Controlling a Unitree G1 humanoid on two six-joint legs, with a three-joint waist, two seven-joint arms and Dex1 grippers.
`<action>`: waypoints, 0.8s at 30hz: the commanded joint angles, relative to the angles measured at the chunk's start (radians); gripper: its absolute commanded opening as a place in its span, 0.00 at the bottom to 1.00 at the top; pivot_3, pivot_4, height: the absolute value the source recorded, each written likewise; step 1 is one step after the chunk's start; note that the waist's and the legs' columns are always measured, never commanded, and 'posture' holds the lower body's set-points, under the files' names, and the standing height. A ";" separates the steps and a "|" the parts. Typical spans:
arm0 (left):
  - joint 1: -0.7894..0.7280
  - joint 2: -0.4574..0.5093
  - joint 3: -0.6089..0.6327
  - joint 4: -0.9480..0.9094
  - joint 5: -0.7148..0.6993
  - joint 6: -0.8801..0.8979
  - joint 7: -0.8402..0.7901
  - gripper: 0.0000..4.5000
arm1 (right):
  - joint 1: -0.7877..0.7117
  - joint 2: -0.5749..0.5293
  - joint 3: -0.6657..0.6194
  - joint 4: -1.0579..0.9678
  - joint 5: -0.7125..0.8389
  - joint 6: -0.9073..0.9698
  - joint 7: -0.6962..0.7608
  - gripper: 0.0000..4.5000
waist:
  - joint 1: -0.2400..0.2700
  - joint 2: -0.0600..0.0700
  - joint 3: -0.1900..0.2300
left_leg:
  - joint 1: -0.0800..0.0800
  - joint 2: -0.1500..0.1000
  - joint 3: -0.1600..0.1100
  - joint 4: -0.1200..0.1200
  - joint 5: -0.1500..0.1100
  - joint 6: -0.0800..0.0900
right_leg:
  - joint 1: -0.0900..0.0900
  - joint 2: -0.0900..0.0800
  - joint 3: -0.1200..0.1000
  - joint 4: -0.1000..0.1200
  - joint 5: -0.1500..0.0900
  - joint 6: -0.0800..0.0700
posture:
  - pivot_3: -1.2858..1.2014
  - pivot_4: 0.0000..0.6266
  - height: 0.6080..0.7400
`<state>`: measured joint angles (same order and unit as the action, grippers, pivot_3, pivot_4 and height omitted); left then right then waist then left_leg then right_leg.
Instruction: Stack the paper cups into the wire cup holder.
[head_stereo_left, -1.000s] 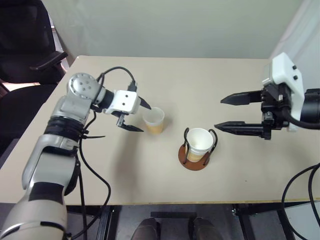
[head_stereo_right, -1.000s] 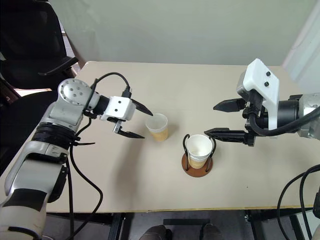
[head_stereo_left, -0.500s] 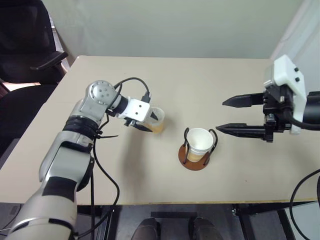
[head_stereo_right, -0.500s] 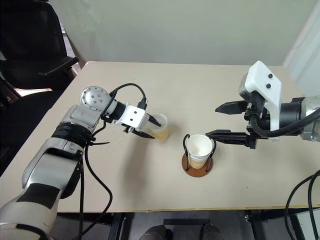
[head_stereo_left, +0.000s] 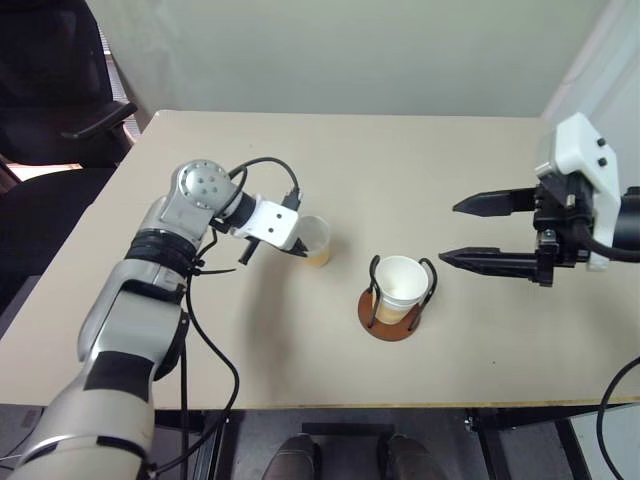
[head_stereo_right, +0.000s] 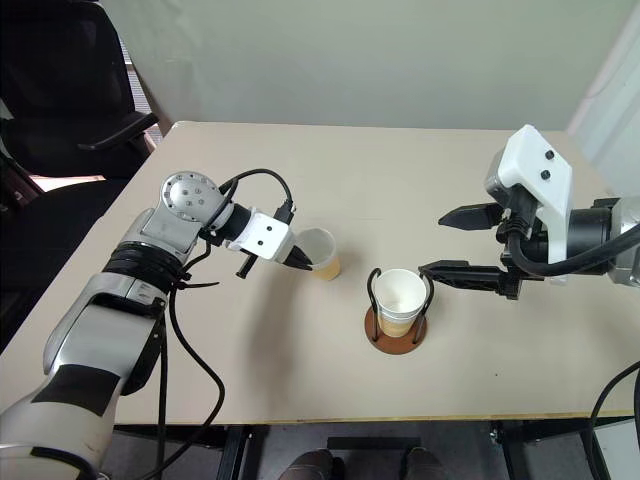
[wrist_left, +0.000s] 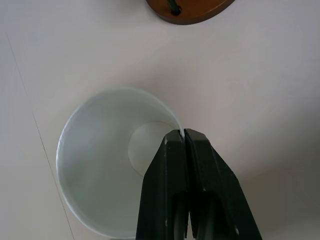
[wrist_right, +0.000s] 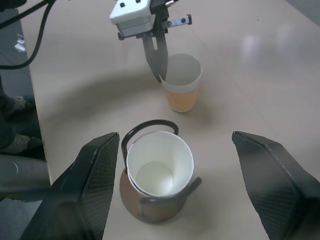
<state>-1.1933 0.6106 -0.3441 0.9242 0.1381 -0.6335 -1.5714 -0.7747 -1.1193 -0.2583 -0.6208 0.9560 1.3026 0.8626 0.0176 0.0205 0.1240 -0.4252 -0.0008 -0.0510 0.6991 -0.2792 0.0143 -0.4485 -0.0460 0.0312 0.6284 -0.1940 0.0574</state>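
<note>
- Loose paper cup (head_stereo_left: 314, 240): small, tapered, white rim and inside, tan-yellow lower outside; it stands on the table (head_stereo_left: 420, 160), slightly tilted, close to the centre as the head camera sees it
- Wire cup holder (head_stereo_left: 388, 318): round reddish-brown disc base with two thin black wire loops rising from it; it sits near the table's middle, just beside the loose cup and apart from it
- Cups in the holder (head_stereo_left: 398, 288): white mouth open upward, seated between the two loops; the right wrist view shows a second rim just below the top one, so at least two are nested there
- Left gripper (wrist_left: 183, 134): fingers pressed together on the loose cup's rim, one finger inside the wall and one outside, pinching the side of the rim nearest the arm
- Right gripper (head_stereo_left: 468, 232): fingers spread wide, nothing between them; it hangs above the table to the right of the holder, pointing toward it, clear of the cups
- Right wrist view: holder and nested cups lie between its two fingers but below them, not touched
</note>
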 joint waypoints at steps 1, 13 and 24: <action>-0.026 0.019 0.003 -0.036 -0.035 0.016 -0.041 0.01 | 0.015 -0.034 -0.048 0.010 0.002 -0.045 -0.001 0.83 | 0.000 0.000 0.000 | 0.000 0.000 0.000 0.000 0.000 0.000 | 0.000 0.000 0.000 0.000 0.000 0.000 | 0.52 0.24 1.00; -0.148 0.118 -0.128 -0.408 -0.492 0.512 -0.043 0.01 | 0.355 -0.069 -0.258 0.011 -0.071 -0.312 0.168 0.83 | 0.009 0.000 0.000 | -0.003 -0.001 0.002 0.000 -0.001 0.001 | -0.002 -0.001 0.000 -0.001 0.000 0.002 | 0.52 0.24 1.00; -0.336 0.157 -0.270 -0.541 -0.783 0.724 -0.043 0.01 | 0.599 -0.054 -0.516 0.002 -0.032 -0.336 0.267 0.83 | 0.010 0.000 0.000 | 0.002 -0.002 0.003 0.001 -0.001 0.001 | 0.005 -0.004 0.000 -0.001 0.001 0.002 | 0.52 0.24 1.00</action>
<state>-1.4827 0.7647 -0.6124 0.4036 -0.6031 0.0753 -1.5826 -0.1797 -1.1720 -0.7210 -0.6004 0.9197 0.9873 1.1203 0.0273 0.0201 0.1243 -0.4217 -0.0033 -0.0465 0.6994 -0.2802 0.0158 -0.4431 -0.0496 0.0310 0.6272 -0.1933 0.0596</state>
